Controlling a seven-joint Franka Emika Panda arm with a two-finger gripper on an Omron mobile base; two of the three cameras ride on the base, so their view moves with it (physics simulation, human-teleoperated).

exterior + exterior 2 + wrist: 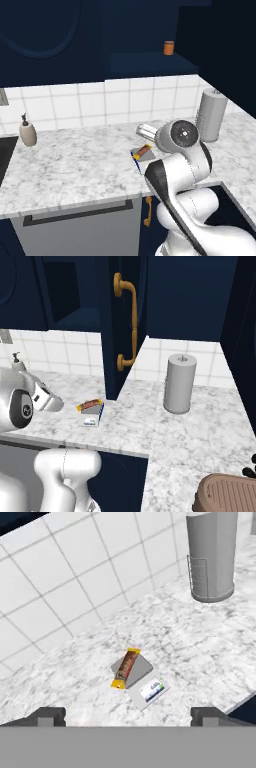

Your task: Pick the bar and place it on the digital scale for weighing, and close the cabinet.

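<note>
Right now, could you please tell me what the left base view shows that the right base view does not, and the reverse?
Only the left base view shows the orange can up on the cabinet shelf and the grey drawer front under the counter. Only the right base view shows the open cabinet door with its brass handle. Both show the bar lying on the scale, the paper towel roll and the soap bottle.

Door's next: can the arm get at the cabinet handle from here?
Not directly. The open door stands past the scale, handle facing away from the arm; the tool is open and empty, but the door itself is between, and it's a high reach.
</note>
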